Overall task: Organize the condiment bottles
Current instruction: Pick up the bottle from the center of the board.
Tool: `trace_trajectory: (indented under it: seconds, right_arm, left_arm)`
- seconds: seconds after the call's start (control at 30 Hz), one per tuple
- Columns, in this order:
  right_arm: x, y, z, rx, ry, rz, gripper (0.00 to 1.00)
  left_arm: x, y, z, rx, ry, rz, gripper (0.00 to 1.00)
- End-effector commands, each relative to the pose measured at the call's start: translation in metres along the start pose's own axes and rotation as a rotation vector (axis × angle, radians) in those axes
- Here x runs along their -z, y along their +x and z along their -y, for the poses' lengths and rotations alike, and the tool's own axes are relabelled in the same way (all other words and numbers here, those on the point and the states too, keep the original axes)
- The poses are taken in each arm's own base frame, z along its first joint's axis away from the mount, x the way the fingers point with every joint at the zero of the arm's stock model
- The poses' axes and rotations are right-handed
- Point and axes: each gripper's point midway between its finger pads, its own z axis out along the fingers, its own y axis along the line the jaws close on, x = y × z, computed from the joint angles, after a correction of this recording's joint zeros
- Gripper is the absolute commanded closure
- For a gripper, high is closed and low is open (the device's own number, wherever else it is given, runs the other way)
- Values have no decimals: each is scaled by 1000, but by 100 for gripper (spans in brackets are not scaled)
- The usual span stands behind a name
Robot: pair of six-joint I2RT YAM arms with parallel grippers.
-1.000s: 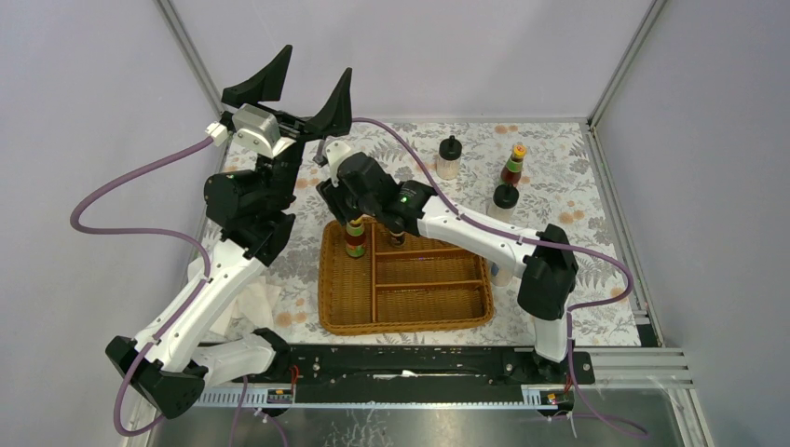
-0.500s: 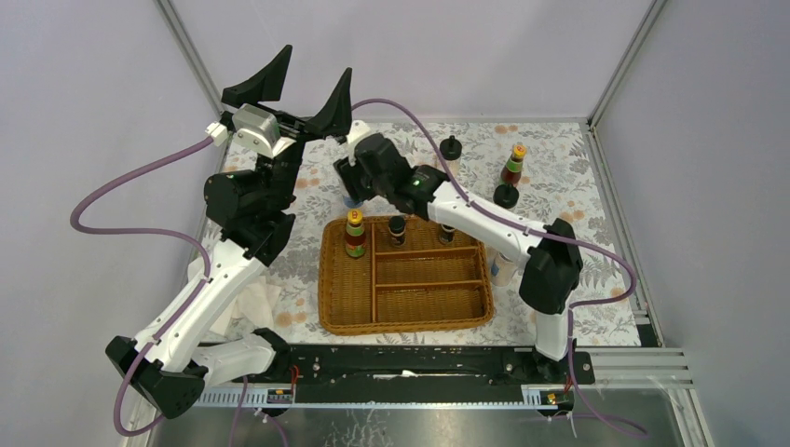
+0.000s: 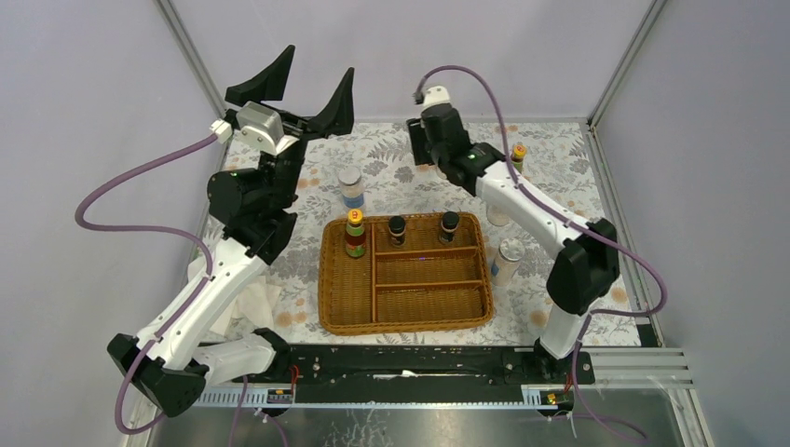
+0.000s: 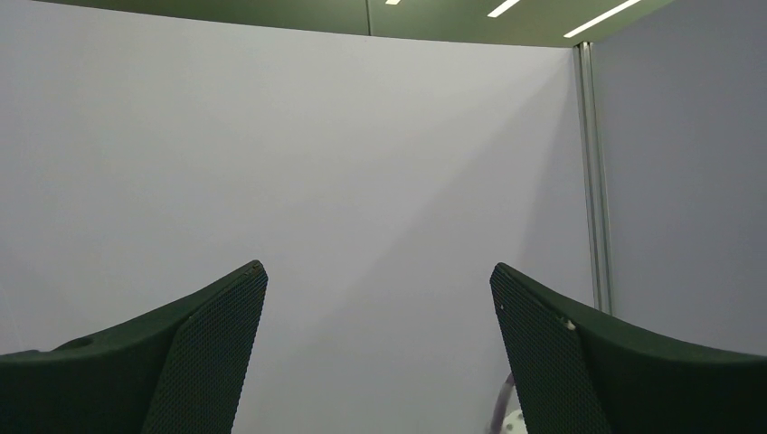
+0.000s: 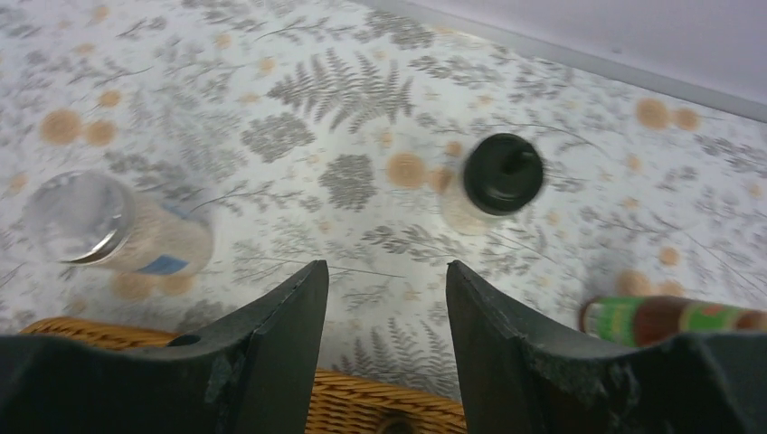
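Condiment bottles (image 3: 355,235) on floral cloth (image 5: 362,99) & in wicker basket (image 3: 406,327), grey walls (image 3: 419,47) round; L fingers (image 4: 208,344) & R fingers (image 5: 271,344) spread, empty.

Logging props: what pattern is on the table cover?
The table cover is white with grey ferns and orange blossoms, clearest in the right wrist view.

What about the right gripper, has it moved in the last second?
Yes. The right gripper left the far-left corner of the wicker basket and swung rightward, beyond its far rim.
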Motion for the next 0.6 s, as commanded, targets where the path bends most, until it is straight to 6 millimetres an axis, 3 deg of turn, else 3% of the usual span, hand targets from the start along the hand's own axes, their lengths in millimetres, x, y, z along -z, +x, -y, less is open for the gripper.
trace_trajectory:
  seconds: [0.0, 0.23, 0.57]
  right_arm:
    - [29, -28, 46, -74, 128, 106, 41]
    - [45, -21, 99, -98, 272, 122, 39]
    - [91, -21, 156, -151, 431, 192, 35]
  left_arm:
    - [-4, -4, -1, 11, -16, 12, 2]
    - [-3, 6, 1, 9, -11, -14, 1]
    - [-6, 44, 12, 52, 11, -109, 1]
